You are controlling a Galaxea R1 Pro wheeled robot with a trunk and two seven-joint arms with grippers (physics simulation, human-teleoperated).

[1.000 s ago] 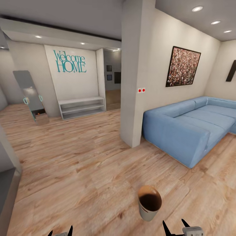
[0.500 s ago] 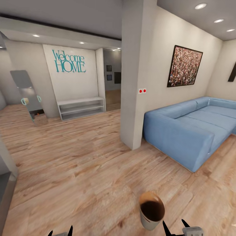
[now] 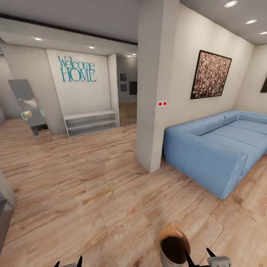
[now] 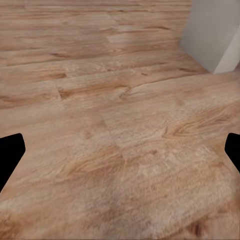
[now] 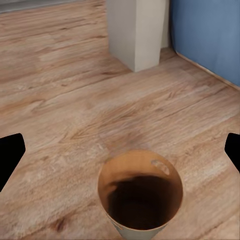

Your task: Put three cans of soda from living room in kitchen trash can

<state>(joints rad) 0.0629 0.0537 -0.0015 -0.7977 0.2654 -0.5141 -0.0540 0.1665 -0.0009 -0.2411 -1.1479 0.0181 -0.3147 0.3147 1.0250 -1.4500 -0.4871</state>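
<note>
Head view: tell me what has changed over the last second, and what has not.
The whole picture has shifted, so the camera has moved, not the room: the trash can now sits lower and slightly further right in the frame, the blue sofa a little lower and the leaning mirror further left. Nothing was gripped or released. Both the left gripper and right gripper stay open at the bottom edge, and the can stands upright on the wood floor.

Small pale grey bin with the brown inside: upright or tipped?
Upright. The small pale grey bin stands on the wood plank floor, round mouth facing up.
</note>
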